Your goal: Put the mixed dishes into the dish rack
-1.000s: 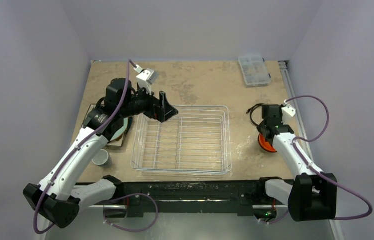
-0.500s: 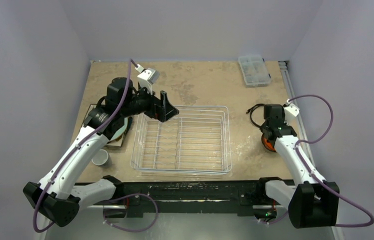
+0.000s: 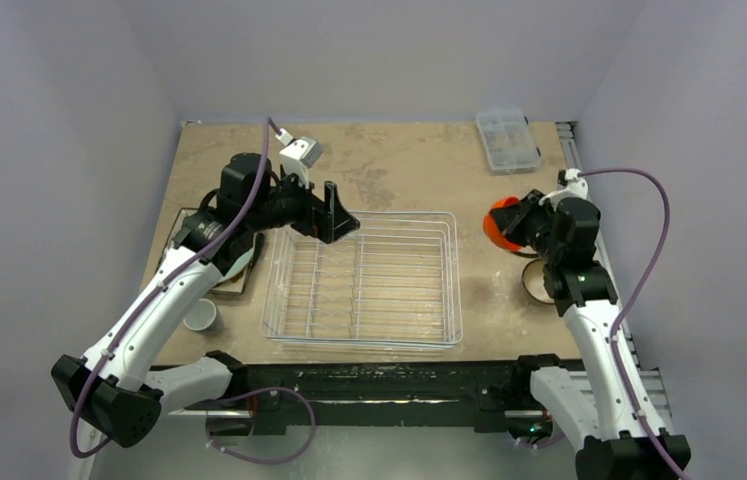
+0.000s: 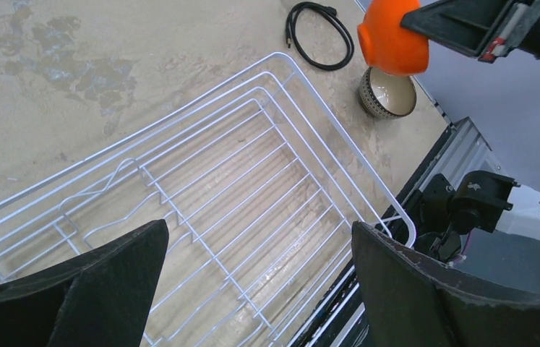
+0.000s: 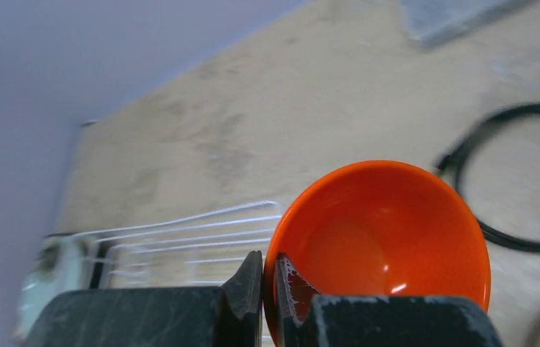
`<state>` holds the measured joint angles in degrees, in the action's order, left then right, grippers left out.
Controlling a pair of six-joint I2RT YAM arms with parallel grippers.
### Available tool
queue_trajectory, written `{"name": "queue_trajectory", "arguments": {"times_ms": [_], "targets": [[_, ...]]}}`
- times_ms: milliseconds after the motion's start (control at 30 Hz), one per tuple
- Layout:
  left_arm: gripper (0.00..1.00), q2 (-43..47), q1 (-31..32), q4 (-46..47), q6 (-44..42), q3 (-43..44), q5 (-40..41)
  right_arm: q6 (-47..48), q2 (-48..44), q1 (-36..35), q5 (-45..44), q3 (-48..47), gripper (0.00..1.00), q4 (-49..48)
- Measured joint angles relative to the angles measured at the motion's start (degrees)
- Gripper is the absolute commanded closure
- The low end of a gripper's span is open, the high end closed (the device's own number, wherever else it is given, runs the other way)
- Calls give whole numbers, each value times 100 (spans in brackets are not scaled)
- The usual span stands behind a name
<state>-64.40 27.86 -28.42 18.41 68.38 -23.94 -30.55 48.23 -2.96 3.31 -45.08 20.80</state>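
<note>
Since the dish rack (image 3: 364, 280) mid-frame sits bare, loading has barely begun. Right of it, up-frame of the dark brown bowl (image 3: 539, 282), the right gripper (image 5: 270, 271) nips the orange bowl (image 5: 390, 231) by its rim, airborne for carrying. At upper left, the left gripper (image 4: 258, 231) gapes wide, empty.
</note>
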Motion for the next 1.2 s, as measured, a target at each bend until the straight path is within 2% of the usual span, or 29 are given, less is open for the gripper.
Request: {"name": "queue_trajectory", "arguments": {"times_ms": [100,167,267,367,467,600,733,833,933,1100,1200], "targets": [[4,-28,4,2,2,0,-28,-584,-103,-114,1386,2,100,-1071],[5,-33,4,2,2,0,-46,-1237,-72,-402,2048,83,100,-2151],[6,-33,4,2,2,0,-61,-1875,87,-1200,2597,111,100,-3473],[6,-9,4,22,2,-2,-55,-2262,297,-1840,2968,107,100,-4247],[5,190,4,203,0,-96,-63,-2892,378,-2055,2992,339,100,-5097],[5,739,9,544,2,-391,-129,-4011,374,-2269,2363,1303,100,-6470],[5,1025,28,874,0,-461,-238,-4857,739,-2618,1832,1792,100,-7285],[5,1012,52,1034,2,-466,-337,-5434,758,-2933,1132,1993,100,-7523],[4,931,94,1117,2,-494,-396,-5976,658,-3289,339,2057,100,-7326],[4,669,428,1012,-94,-485,-90,-6666,925,-3731,-400,1574,100,-6308],[9,555,726,824,-299,-485,367,-7191,1261,-3952,-691,1368,100,-5984]]}}
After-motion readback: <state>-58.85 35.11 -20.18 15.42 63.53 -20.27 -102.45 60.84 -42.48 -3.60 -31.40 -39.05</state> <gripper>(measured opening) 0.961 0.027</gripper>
